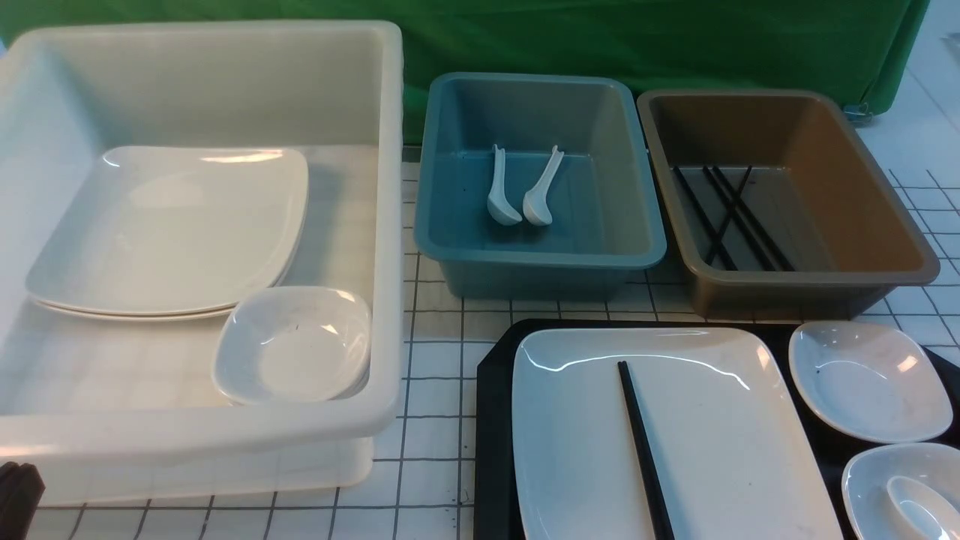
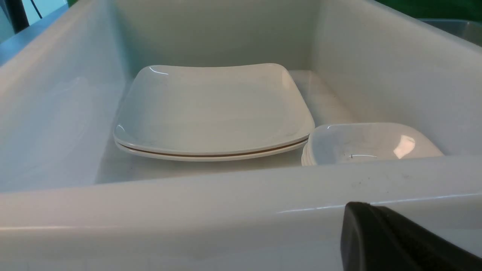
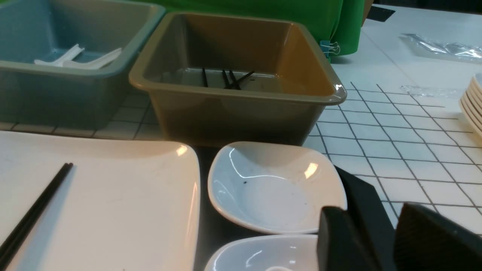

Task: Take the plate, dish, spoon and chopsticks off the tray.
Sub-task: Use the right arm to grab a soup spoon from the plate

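Note:
The black tray (image 1: 495,420) lies at the front right. It carries the large white plate (image 1: 712,435), with black chopsticks (image 1: 641,450) lying lengthwise across it. Beside the plate sits a small white dish (image 1: 870,379). A second small dish (image 1: 862,480) in front of it holds the white spoon (image 1: 919,506). My right gripper (image 3: 367,210) is open and empty, just off the tray's right edge (image 3: 361,192), near the dish (image 3: 271,188). My left gripper (image 2: 361,214) is shut and empty, outside the near wall of the white bin (image 2: 226,210). It shows in the front view's lower left corner (image 1: 19,480).
The white bin (image 1: 386,225) holds two stacked plates (image 1: 172,232) and small dishes (image 1: 296,345). A teal bin (image 1: 540,259) holds two spoons (image 1: 517,191). A brown bin (image 1: 810,281) holds black chopsticks (image 1: 731,217). More stacked dishes (image 3: 472,109) stand far right.

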Motion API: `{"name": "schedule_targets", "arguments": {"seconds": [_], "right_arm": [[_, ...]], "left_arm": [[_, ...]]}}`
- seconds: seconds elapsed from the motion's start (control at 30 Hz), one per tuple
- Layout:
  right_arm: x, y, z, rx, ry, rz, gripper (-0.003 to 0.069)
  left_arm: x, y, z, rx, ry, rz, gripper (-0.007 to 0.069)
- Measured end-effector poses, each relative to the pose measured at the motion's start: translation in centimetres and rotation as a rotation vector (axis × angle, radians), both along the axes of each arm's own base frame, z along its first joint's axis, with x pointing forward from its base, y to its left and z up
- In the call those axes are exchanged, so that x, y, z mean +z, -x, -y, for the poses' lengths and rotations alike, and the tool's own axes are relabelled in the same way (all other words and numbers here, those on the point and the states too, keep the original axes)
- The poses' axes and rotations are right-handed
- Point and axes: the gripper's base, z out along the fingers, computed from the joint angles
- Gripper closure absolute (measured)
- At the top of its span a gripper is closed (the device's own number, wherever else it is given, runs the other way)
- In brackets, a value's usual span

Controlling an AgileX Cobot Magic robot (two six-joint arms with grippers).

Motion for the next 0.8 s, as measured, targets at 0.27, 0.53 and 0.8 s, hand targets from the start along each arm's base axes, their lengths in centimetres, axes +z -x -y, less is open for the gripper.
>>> {"name": "schedule_targets", "arguments": {"seconds": [0.27, 0.53, 0.8], "right_arm": [[0.00, 0.00, 0.00, 0.000, 0.000, 0.000, 0.0417], [0.00, 0.00, 0.00, 0.000, 0.003, 0.000, 0.0417], [0.01, 0.00, 0.01, 0.009, 0.067, 0.001, 0.0417]], "left_arm": [[0.00, 0.00, 0.00, 0.000, 0.000, 0.000, 0.0620], [0.00, 0.00, 0.00, 0.000, 0.000, 0.000, 0.0620], [0.00, 0.00, 0.00, 0.000, 0.000, 0.000, 0.0620]]}}
